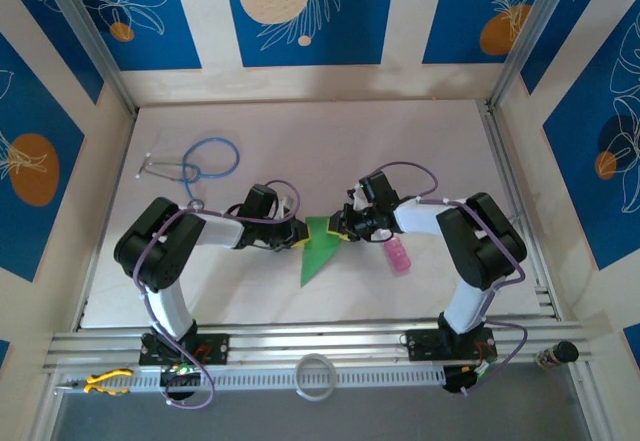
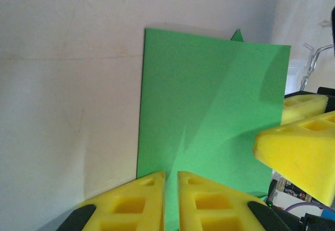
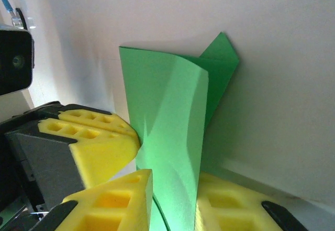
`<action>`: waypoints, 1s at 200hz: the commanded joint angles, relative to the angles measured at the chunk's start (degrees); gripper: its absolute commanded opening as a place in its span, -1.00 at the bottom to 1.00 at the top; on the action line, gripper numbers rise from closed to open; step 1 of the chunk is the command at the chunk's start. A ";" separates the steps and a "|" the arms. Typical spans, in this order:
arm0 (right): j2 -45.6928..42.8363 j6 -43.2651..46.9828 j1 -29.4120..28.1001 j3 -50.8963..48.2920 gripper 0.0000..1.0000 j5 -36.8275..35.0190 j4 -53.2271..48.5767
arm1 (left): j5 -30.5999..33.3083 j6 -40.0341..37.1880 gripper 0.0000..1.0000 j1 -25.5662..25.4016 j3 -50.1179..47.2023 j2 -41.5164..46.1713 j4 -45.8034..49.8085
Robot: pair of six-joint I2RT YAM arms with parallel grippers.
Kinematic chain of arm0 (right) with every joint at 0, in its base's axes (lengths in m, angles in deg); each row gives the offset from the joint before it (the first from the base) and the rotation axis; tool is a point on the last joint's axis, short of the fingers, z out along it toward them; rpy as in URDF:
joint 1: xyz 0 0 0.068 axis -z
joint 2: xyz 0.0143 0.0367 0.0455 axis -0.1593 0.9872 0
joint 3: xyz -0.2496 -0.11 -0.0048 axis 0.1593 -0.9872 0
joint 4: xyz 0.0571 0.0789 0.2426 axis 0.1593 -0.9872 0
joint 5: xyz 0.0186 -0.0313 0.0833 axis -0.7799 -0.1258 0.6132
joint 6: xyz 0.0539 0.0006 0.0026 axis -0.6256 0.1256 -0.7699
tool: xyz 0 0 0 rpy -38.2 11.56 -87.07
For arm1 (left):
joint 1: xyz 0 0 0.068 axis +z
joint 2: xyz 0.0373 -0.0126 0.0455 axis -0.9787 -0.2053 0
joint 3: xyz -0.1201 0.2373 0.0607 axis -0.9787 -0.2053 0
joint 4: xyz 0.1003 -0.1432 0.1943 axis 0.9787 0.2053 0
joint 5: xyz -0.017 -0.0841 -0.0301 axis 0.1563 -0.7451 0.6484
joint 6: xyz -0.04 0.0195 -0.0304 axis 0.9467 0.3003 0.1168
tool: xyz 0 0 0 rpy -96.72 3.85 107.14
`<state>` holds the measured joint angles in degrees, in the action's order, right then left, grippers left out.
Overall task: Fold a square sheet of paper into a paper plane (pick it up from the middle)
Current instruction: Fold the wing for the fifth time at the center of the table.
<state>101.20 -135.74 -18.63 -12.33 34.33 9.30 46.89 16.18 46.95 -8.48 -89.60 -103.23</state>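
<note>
Overhead, the green paper (image 1: 318, 251) is seen at the middle of the table (image 1: 420, 141). Its far end is met by the left gripper (image 1: 298, 238) and the right gripper (image 1: 339, 228). At the left wrist, the paper's face is met by nearly closed fingers (image 2: 138, 202). At the right wrist, its bulging fold stands between yellow pads (image 3: 123, 205).

Lighting and picture quality: bright, diffuse, from above
Top view sharp, shadows soft and short; wrist views blurred in the near foreground; diagonal shadow across the green paper (image 2: 209, 110); table (image 2: 68, 84) slightly washed out
</note>
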 commanded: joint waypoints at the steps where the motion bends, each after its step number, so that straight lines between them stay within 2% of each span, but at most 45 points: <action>1: 1.10 2.39 0.28 1.87 -0.54 1.62 -2.36 | 1.11 -0.94 -0.70 -0.54 -1.29 -2.63 1.28; 38: 1.34 2.98 0.45 2.09 -0.58 1.55 -2.77 | 1.23 -1.08 -0.70 -0.57 -1.20 -2.31 1.52; 108: 0.30 1.88 0.44 1.35 -0.90 1.84 -1.83 | 1.22 -1.72 -0.64 -0.45 -0.44 0.10 2.78; 160: -1.47 -1.76 0.30 0.20 -0.95 -0.21 -0.63 | 3.29 -4.37 -0.39 -0.39 1.52 4.77 7.85; 200: -2.46 -5.16 -0.27 -0.30 -0.97 -2.72 -0.72 | 7.34 -7.75 -0.32 -0.39 1.79 9.15 12.65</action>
<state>101.00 -137.68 -18.47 -11.57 33.52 8.62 50.52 11.94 46.84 -8.02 -83.79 -95.58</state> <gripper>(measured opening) 0.045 0.335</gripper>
